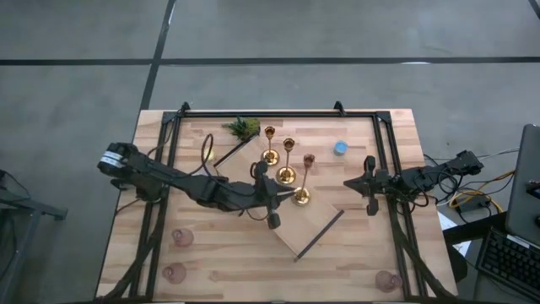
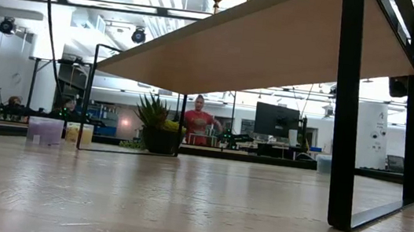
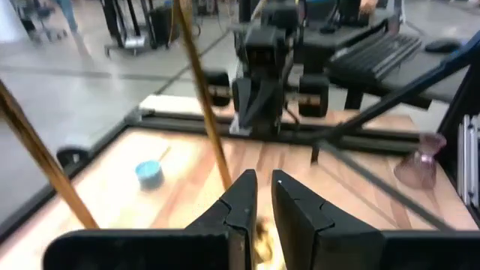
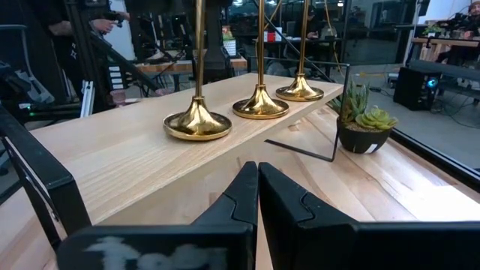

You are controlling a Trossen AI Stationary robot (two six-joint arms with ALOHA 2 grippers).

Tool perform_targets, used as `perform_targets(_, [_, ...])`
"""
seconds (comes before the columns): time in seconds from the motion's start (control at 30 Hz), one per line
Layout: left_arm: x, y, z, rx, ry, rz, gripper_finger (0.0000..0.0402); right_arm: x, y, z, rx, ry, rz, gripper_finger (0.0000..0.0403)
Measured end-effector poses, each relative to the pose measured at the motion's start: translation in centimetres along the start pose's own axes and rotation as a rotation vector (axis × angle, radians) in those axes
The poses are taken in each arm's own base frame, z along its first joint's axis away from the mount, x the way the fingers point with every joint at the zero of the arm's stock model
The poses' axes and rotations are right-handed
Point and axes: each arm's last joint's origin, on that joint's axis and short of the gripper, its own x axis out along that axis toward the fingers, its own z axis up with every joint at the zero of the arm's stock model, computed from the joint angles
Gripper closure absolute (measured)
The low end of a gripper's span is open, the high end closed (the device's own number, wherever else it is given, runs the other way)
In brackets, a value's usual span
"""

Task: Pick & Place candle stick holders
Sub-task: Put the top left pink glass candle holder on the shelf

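Three gold candle stick holders (image 1: pixel 301 196), (image 1: pixel 287 175), (image 1: pixel 270 156) stand upright on their round bases in a row on a raised wooden shelf (image 1: pixel 316 228). My left gripper (image 1: pixel 289 199) (image 3: pixel 259 187) sits level at the nearest one. Its fingers are open by a narrow slit, through which the gold base (image 3: pixel 261 240) shows. The slim stem (image 3: pixel 202 90) rises just beyond the fingertip. Pinkish glass cups (image 1: pixel 182 238), (image 1: pixel 175 272), (image 1: pixel 388 280) stand on the table. My right gripper (image 1: pixel 348 182) (image 4: pixel 258 171) waits shut at the table's right. My left gripper comes level at the lower stem of the nearest gold holder from the table's left. The stem passes behind one fingertip (image 3: pixel 244 187), which hides the spot, so I cannot tell whether a finger touches it. The holder stands upright on the shelf.
A green plant (image 1: pixel 243 127) and a blue tealight (image 1: pixel 340 149) stand near the far edge. A small pinkish cup (image 1: pixel 309 160) tops the nearest holder. The shelf's black legs (image 2: pixel 348 109) reach the table. Black rails (image 1: pixel 388 169) run along the table's sides.
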Motion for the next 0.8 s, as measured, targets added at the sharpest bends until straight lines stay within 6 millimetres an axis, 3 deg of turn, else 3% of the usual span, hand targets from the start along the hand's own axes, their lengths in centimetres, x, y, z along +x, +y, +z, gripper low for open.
perform_targets(0.27, [0.1, 0.3, -3.1, -0.002, 0.048, 0.008, 0.0356, 0.0, 0.0, 0.0, 0.000, 0.001, 0.000, 0.0394])
perform_targets(0.53, [0.2, 0.5, -5.7, 0.007, 0.026, -0.060, 0.0383, 0.0, 0.0, 0.0, 0.000, 0.000, 0.000, 0.0394])
perform_targets(0.8, [-0.3, -0.9, -6.7, 0.076, 0.044, -0.136, 0.0394, 0.0, 0.0, 0.0, 0.000, 0.000, 0.000, 0.0394])
